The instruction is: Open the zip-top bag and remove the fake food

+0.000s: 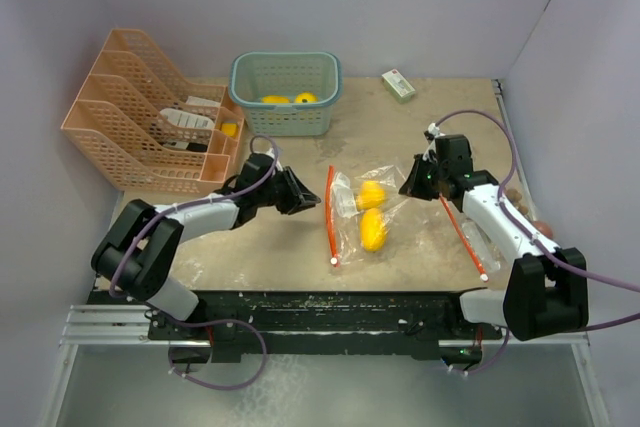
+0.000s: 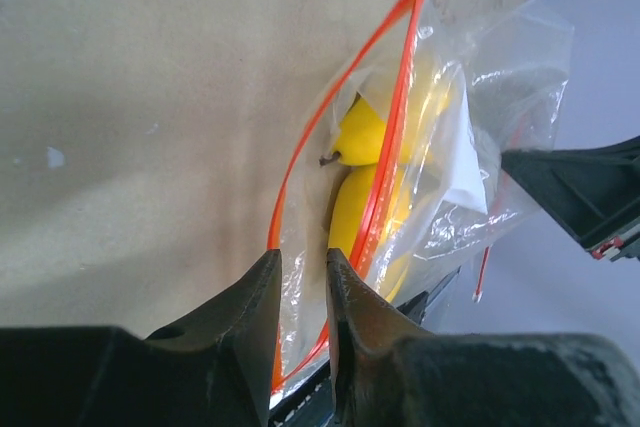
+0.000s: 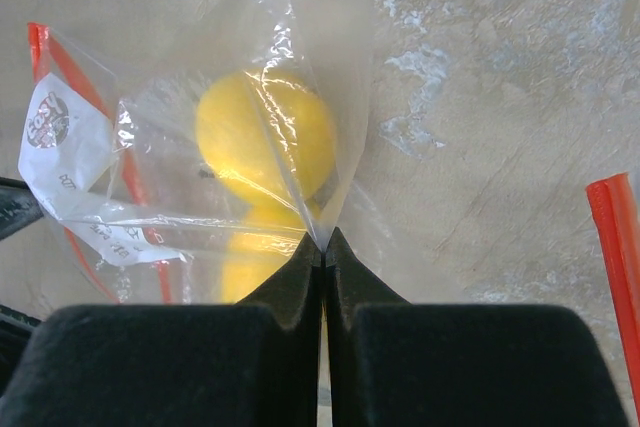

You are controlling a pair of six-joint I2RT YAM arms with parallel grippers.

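The clear zip-top bag lies mid-table, its orange zip strip on the left side. Two glossy yellow pieces of fake food sit inside it. My left gripper is at the zip edge. In the left wrist view its jaws stand a narrow gap apart just short of the bag's film and orange rim, with the yellow food just beyond. My right gripper is shut on the bag's far corner, and the film pulls taut from its tips over the food.
A teal basket holding yellow pieces stands at the back. A peach file rack is at the back left, and a white-green box at the back right. Another orange zip strip lies under my right arm.
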